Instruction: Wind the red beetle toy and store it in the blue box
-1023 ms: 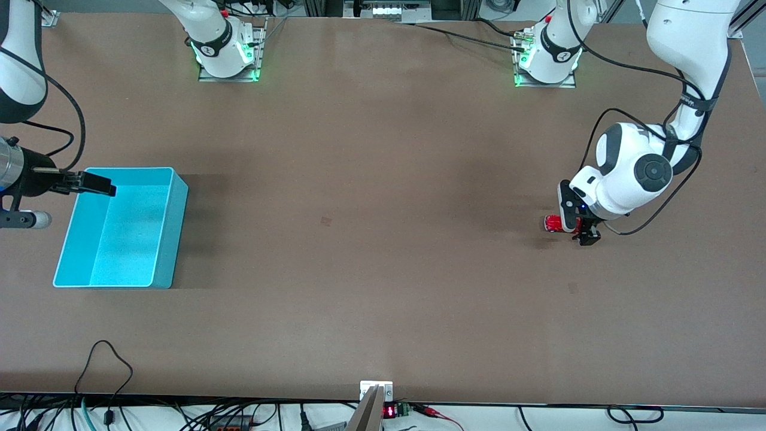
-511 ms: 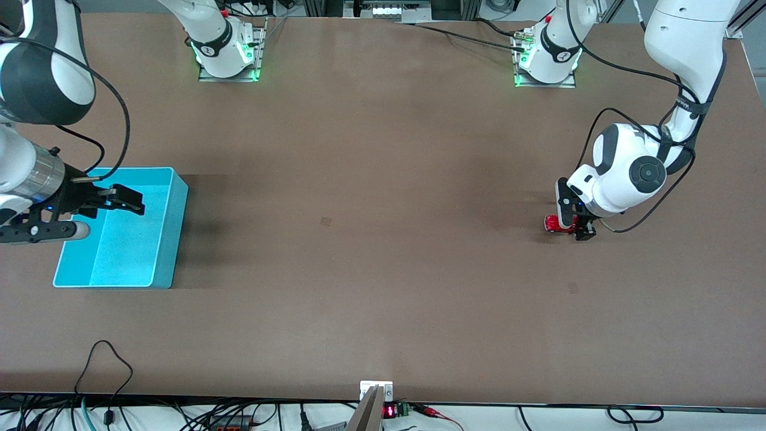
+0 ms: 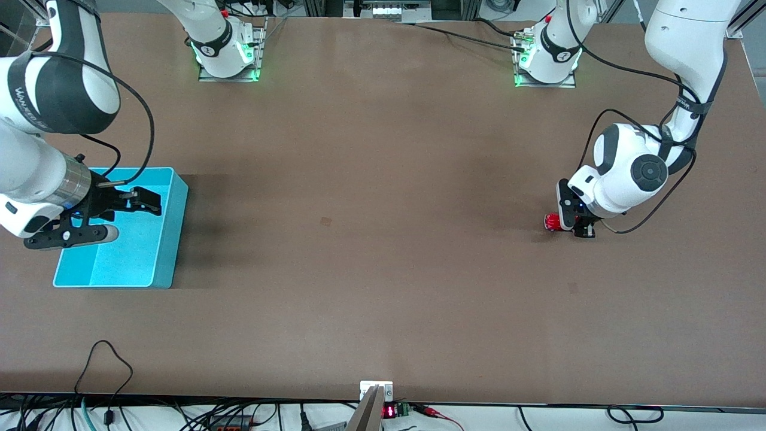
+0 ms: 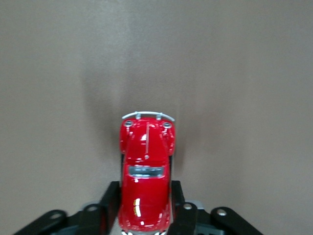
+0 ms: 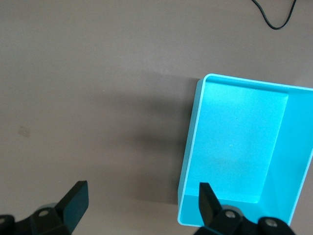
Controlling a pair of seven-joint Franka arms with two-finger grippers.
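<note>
1. Left wrist view: beetle (image 4: 145, 176) pinched at its rear half between the left gripper (image 4: 142, 215) fingers, nose and bumper free, wheels seemingly on the table (image 4: 244, 73), though contact hidden under the body.
2. Front view: beetle (image 3: 553, 222) toward the left arm's end of the table, well apart from the box (image 3: 170, 239) at the right arm's end.
3. Glossy rounded shell, narrow grip only at the tail: could pivot or squirt out on the pull-back meant to wind it.
4. Too little downward press: wheels might skid without winding the spring.
5. Too much press: might jam the wheels or tip the nose up.
6. Wound car let go carelessly: could run off across the table.
7. Right gripper (image 3: 146, 200) spread wide, holding nothing, over the box: risks knocking the thin wall (image 5: 190, 142) or blocking the drop.
8. Long carry to the box: a slip midway likely drops the car short.
</note>
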